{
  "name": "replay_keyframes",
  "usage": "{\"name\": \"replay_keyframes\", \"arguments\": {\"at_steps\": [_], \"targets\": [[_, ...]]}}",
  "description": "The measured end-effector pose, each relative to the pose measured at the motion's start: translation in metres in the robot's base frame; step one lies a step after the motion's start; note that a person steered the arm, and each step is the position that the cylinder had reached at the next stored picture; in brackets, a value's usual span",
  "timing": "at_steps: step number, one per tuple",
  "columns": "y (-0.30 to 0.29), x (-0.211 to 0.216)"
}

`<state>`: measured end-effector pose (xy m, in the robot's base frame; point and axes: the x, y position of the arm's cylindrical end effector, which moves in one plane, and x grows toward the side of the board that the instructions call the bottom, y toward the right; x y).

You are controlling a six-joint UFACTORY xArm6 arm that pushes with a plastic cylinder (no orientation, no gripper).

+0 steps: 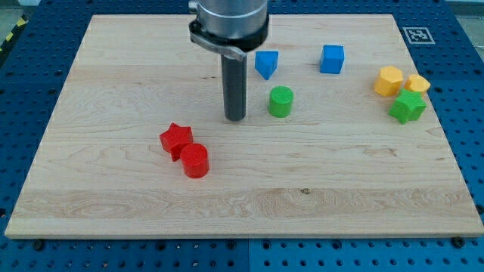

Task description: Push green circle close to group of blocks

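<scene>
- Tool state: my tip [235, 119] is a plain rod end with nothing to spread or clamp; it rests on the surface [113, 219] near the middle of the board, holding nothing.
- Just to the view's right of my tip stands the green circle [280, 101], apart from it by a narrow strip of bare wood.
- Seen from here, the green circle is a short upright cylinder with its round face up; it has no long axis along the surface and points no particular way.
- Beyond the green circle, toward the top edge, sits a blue block [266, 63] of angular shape, and further right a blue cube [332, 58].
- Near the right edge is a tight group: a yellow block [389, 80], a second yellow block [417, 83] beside it, and a green star [408, 106] touching them on the near side.
- The green circle is well apart from that group, with bare wood between.
- Toward the left and nearer the bottom edge, a red star [176, 140] touches a red cylinder [195, 160].
</scene>
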<state>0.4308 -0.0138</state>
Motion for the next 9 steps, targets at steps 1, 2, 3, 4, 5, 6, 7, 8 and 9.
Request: {"name": "replay_keyframes", "arguments": {"at_steps": [1, 2, 3, 4, 5, 6, 7, 8, 9], "targets": [[0.078, -0.006], [0.158, 0.006], [0.174, 0.006], [0.139, -0.003], [0.136, -0.025], [0.155, -0.036], [0.190, -0.033], [0.205, -0.027], [0.189, -0.027]]}}
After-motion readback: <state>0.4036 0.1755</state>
